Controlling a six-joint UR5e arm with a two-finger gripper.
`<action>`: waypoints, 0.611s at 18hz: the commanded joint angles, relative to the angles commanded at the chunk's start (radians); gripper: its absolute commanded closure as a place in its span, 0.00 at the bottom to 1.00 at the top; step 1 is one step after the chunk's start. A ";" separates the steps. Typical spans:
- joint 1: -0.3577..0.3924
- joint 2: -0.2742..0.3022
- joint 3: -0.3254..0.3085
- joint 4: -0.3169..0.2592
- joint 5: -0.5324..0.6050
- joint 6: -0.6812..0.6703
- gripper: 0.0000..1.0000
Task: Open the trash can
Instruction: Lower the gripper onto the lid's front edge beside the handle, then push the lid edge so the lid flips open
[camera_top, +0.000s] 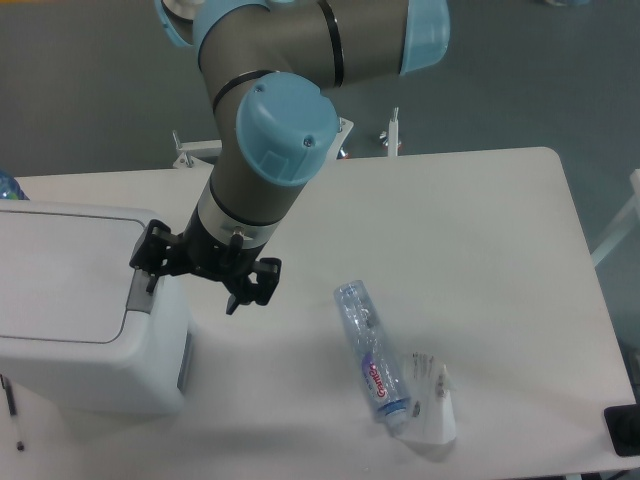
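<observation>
The trash can (90, 360) is a large white boxy bin at the left of the table, with its flat lid (60, 275) down. Its grey push tab (139, 292) sits on the right rim. My gripper (192, 292) points down at the bin's right edge, jaws apart and empty. The left finger (150, 262) is right over the grey tab; I cannot tell whether it touches. The right finger (243, 290) hangs over the bare table beside the bin.
A clear plastic bottle (370, 352) lies on the table right of the gripper, next to a white crumpled wrapper (437, 412). A black object (623, 430) sits at the table's right front corner. The table (460, 230) is white.
</observation>
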 joint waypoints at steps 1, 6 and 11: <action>0.000 0.000 0.000 0.000 0.000 0.000 0.00; -0.005 0.000 0.000 0.002 0.002 0.000 0.00; -0.006 0.000 -0.006 0.002 0.003 -0.002 0.00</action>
